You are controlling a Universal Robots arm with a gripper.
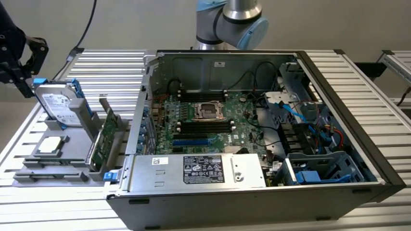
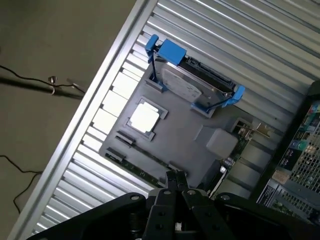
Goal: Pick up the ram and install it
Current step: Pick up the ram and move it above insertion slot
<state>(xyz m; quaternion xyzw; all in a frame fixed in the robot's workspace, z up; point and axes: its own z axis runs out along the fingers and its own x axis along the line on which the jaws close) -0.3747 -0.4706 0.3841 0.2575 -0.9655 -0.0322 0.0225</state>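
Note:
The ram (image 2: 142, 170) is a thin green stick lying edge-up in a slot along one edge of the grey holder tray (image 2: 185, 132). My gripper (image 2: 175, 176) hovers above that edge of the tray, close to one end of the stick. Its two black fingers are pressed together with nothing between them. In the exterior view the gripper (image 1: 26, 89) hangs at the far left, above the back of the tray (image 1: 70, 159), well apart from the open computer case (image 1: 257, 192). The motherboard's black memory slots (image 1: 202, 127) lie inside the case.
The tray also holds a hard drive in a blue caddy (image 1: 57, 101) (image 2: 192, 82), a square processor (image 1: 51, 144) (image 2: 145, 118) and an upright green expansion card (image 1: 106, 139). The slatted aluminium table (image 1: 109, 67) carries everything. A power supply (image 1: 199, 171) and cables (image 1: 301, 110) crowd the case.

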